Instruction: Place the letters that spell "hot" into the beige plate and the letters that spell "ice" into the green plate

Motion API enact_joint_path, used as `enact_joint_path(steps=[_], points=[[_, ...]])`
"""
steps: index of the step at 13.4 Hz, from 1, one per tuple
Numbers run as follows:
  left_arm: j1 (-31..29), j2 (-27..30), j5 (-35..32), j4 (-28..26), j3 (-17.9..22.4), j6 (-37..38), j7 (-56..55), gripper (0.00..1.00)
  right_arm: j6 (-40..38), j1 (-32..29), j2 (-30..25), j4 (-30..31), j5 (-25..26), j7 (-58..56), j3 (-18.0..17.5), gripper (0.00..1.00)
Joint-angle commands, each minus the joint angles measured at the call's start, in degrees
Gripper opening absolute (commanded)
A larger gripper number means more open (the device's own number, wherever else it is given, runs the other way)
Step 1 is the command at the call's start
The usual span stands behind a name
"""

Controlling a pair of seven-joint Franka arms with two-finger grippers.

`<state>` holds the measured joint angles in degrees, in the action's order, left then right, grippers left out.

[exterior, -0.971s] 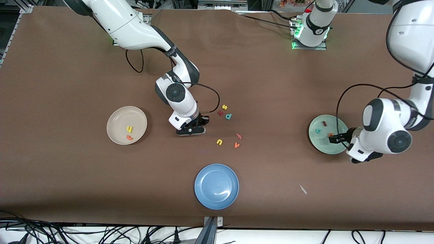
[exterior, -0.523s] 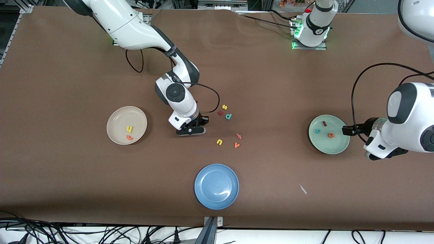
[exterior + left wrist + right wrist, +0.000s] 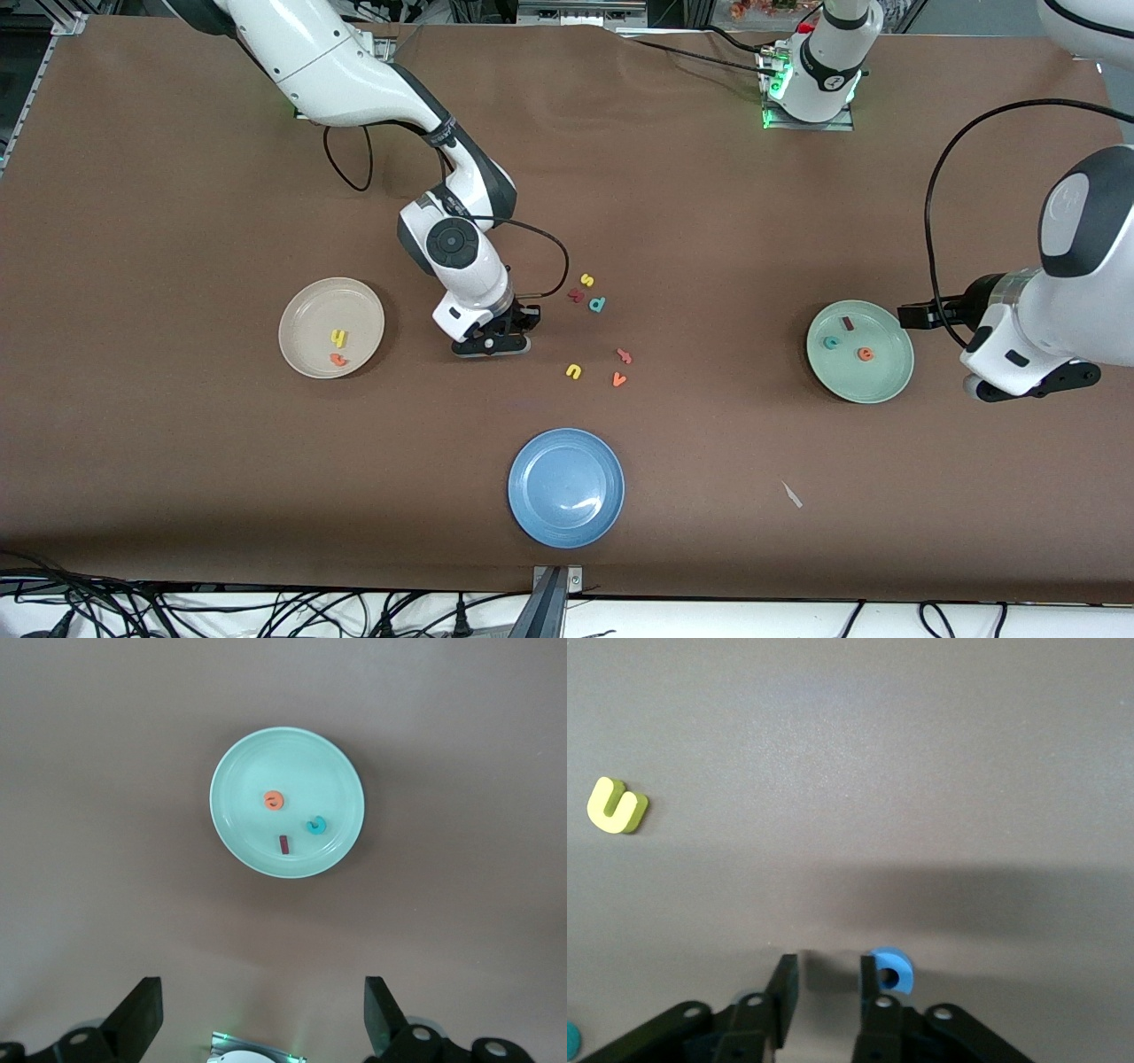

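The beige plate point(image 3: 306, 306) holds the yellow h point(image 3: 337, 338) and the orange t point(image 3: 337, 359). My right gripper point(image 3: 492, 342) is low on the table between that plate and the loose letters. In the right wrist view my right gripper point(image 3: 828, 974) is open a little with nothing in the gap. The blue o point(image 3: 890, 970) lies against the outer side of one finger. The green plate point(image 3: 886, 383) holds the teal c point(image 3: 832, 342), dark red i point(image 3: 848, 324) and orange e point(image 3: 866, 354). My left gripper point(image 3: 261, 1014) is wide open and empty, raised beside the green plate point(image 3: 230, 771).
Loose letters lie mid-table: yellow s point(image 3: 586, 280), a dark red letter point(image 3: 576, 295), teal d point(image 3: 597, 304), yellow u point(image 3: 574, 371), orange v point(image 3: 618, 379) and one more orange letter point(image 3: 625, 356). A blue plate point(image 3: 566, 487) sits nearer the camera.
My left arm has pulled up and away from the green plate, leaving the orange e in it. My right gripper has shifted slightly and its jaws have parted.
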<state>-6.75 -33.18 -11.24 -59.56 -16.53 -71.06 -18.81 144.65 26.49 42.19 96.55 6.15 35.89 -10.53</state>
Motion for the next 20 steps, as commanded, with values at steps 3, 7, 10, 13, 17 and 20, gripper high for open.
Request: enact_joint_path(steps=[3,7,10,13,17,20], points=[[0.0,-0.7,0.7,2.6,0.5,0.9,1.1,1.0,-3.2,-0.2,-2.5,0.6,0.9,0.2,0.2,0.42],[-1.1,-0.1,0.6,4.3,0.6,0.9,3.2,1.0,-3.9,-0.7,-2.8,0.8,1.1,-0.1,0.2,0.41],[-1.2,1.2,0.7,4.1,1.3,0.9,7.1,1.0,-3.6,-0.8,-2.5,2.0,1.2,0.5,0.2,0.41],[-1.2,1.2,0.9,4.2,1.6,0.7,9.1,1.0,-2.4,-0.9,-2.4,3.6,1.6,0.5,0.2,0.41],[3.8,1.8,8.0,4.4,11.6,-0.6,11.1,0.99,-0.2,-0.9,-2.1,4.5,1.6,0.6,0.2,0.4],[7.5,4.3,16.3,3.8,21.5,-1.5,14.2,0.98,-0.2,-0.9,-2.0,4.5,2.5,0.5,0.2,0.28]])
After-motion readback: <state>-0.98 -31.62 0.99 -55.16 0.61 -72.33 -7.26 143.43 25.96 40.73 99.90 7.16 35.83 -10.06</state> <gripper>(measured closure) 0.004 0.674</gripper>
